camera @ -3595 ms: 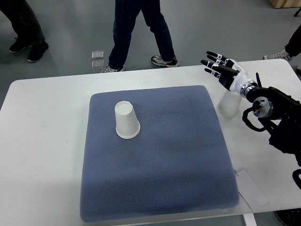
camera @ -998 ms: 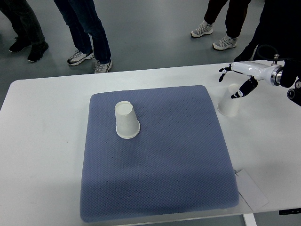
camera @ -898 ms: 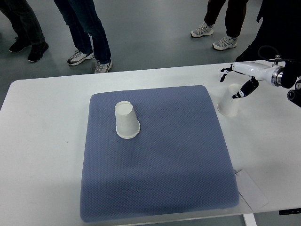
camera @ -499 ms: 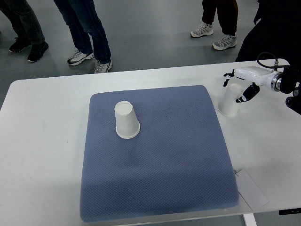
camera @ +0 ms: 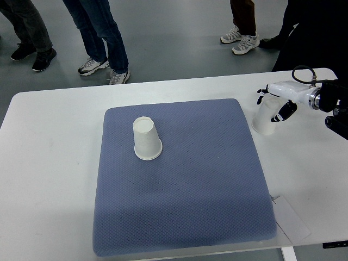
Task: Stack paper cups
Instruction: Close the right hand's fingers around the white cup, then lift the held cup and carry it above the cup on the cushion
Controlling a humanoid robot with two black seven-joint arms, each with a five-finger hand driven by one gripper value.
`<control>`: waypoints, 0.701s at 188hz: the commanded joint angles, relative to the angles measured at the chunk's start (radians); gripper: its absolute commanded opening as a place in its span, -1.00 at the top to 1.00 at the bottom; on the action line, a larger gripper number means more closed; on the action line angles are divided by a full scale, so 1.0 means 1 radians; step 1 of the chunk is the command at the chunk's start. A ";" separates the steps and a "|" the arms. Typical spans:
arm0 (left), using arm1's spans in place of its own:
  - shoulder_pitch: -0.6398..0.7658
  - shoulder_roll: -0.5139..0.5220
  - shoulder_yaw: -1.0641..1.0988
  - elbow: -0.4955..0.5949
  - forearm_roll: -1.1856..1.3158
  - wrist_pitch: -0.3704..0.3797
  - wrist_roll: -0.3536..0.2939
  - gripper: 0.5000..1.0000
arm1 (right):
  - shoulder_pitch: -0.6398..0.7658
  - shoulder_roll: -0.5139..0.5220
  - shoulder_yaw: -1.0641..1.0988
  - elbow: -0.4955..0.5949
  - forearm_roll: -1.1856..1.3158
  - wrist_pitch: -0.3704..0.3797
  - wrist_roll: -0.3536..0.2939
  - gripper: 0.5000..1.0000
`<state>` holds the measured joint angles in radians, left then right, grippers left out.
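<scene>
Right hand (camera: 276, 99) now lowered onto the paper cup (camera: 265, 118) at the worktop's (camera: 54, 163) right side, just off the edge of the blue mat (camera: 185, 190). Moments ago held higher above the cup with fingers fanned wide; now drawn down and in, palm over the upturned base, dark fingers (camera: 285, 112) curling down the cup's right flank and others showing at its far left side. Straddling the cup, apparently touching, but not clearly clamped; firmness of hold impossible to confirm from this angle. Cup itself unmoved throughout, upside down, rim flat on the white surface.

Second paper cup (camera: 146, 139) likewise inverted, standing well apart on the mat's upper left area, untouched. Left arm out of sight. Legs and shoes of bystanders (camera: 100, 38) visible on the floor beyond the far edge, reshuffled since earlier.

Meaning for the job: approach finished, grasp stage under way. Likely next: close firmly, lift, carry leftward across the mat, lower over the other cup's base. Thin walls prone to buckling under a hard squeeze; light cup easily tipped or nudged off.
</scene>
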<state>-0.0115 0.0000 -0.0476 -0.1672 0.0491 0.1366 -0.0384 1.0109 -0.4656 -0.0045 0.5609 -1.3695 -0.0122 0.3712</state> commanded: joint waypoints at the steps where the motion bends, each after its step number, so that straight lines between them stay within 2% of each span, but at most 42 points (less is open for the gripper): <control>1: 0.001 0.000 0.000 0.000 0.000 0.000 0.000 -1.00 | 0.000 0.001 -0.014 -0.016 0.000 0.001 0.000 -0.30; 37: -0.001 0.000 0.000 0.000 0.000 0.000 0.000 -1.00 | 0.000 0.002 -0.026 -0.024 0.001 0.001 -0.001 -0.02; 47: -0.001 0.000 0.000 0.000 0.000 0.000 0.000 -1.00 | 0.000 0.002 -0.026 -0.024 0.001 0.001 -0.005 0.12; 50: -0.001 0.000 0.000 0.000 0.000 0.000 0.000 -1.00 | 0.000 0.001 -0.026 -0.024 0.001 0.001 -0.005 0.23; 52: -0.001 0.000 0.000 0.000 0.000 0.000 0.000 -1.00 | 0.000 0.001 -0.026 -0.024 0.001 0.001 -0.005 0.23; 59: -0.001 0.000 0.000 0.000 0.000 0.000 0.000 -1.00 | 0.000 0.002 -0.028 -0.024 0.000 0.003 -0.006 0.52; 62: 0.001 0.000 0.000 0.000 0.000 0.000 0.000 -1.00 | 0.000 0.002 -0.028 -0.024 0.000 0.003 -0.006 0.59; 65: -0.001 0.000 0.000 0.000 0.000 0.000 0.000 -1.00 | 0.000 0.002 -0.029 -0.024 0.000 0.003 -0.008 0.76; 66: -0.001 0.000 0.000 0.000 0.000 0.000 0.000 -1.00 | 0.000 0.002 -0.029 -0.024 0.000 0.003 -0.008 0.76; 67: -0.001 0.000 0.000 0.000 0.000 0.000 0.000 -1.00 | 0.000 0.002 -0.028 -0.024 0.000 0.003 -0.008 0.86; 68: -0.001 0.000 0.000 0.000 0.000 0.000 0.000 -1.00 | 0.000 0.002 -0.028 -0.024 0.000 0.003 -0.008 0.86; 69: -0.001 0.000 0.000 0.000 0.000 0.000 0.000 -1.00 | 0.000 0.002 -0.029 -0.024 0.000 0.003 -0.008 0.98; 111: -0.001 0.000 0.000 0.000 0.000 0.000 0.000 -1.00 | 0.006 -0.001 -0.022 -0.019 0.007 0.000 -0.008 1.00; 132: -0.001 0.000 0.000 0.000 0.000 0.000 0.000 -1.00 | 0.054 -0.024 -0.008 0.008 0.017 0.003 -0.005 1.00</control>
<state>-0.0116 0.0000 -0.0476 -0.1672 0.0491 0.1366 -0.0384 1.0218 -0.4719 -0.0217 0.5452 -1.3603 -0.0107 0.3634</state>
